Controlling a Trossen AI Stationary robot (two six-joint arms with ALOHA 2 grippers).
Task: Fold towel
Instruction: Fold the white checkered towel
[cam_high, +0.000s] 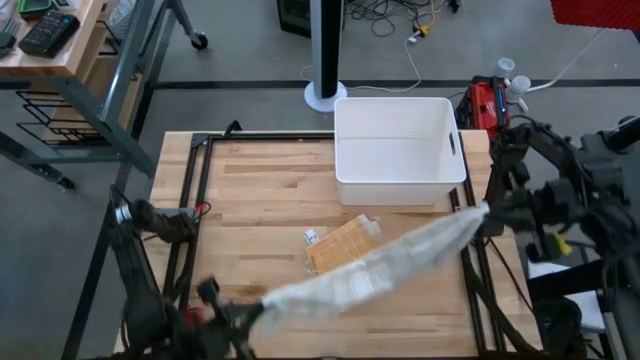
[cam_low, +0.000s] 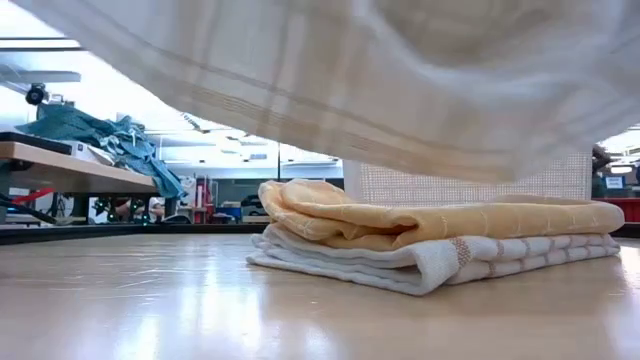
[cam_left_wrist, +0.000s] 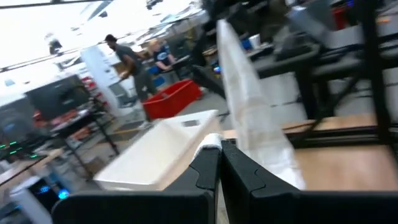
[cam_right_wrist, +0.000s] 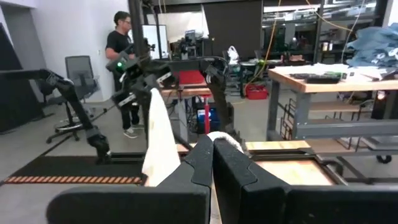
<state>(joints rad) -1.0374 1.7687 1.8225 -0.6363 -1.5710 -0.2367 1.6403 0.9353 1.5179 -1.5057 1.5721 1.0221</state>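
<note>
A: From above, where is the towel?

B: The white towel (cam_high: 375, 268) hangs stretched in the air over the bench (cam_high: 260, 190), running from about 7 o'clock to about 3 o'clock. The left end effector (cam_high: 252, 316) is clamped on its 7 o'clock end, and the right end effector (cam_high: 487, 212) is clamped on the 3 o'clock end. Under the span lies a folded yellow towel (cam_high: 342, 243), near the centre. A white bin (cam_high: 398, 150) stands at 1 o'clock.

A: And at table height?

B: The white towel (cam_low: 400, 80) sags across the top, clear of the bench (cam_low: 150, 300). Below it the folded yellow towel (cam_low: 440, 218) rests on a folded white striped towel (cam_low: 430, 262), and both lie flat on the wood.

A: The left wrist view?

B: The left end effector (cam_left_wrist: 221, 163) has its fingers pressed together on a corner of the white towel (cam_left_wrist: 249, 112), which stretches away from it. The white bin (cam_left_wrist: 155, 155) sits beyond.

A: The right wrist?

B: The right end effector (cam_right_wrist: 213, 149) is pinched on the white towel (cam_right_wrist: 160, 143), with fabric bunched at its tips. The cloth reaches across to the other arm. A person (cam_right_wrist: 123, 62) stands in the room behind.
</note>
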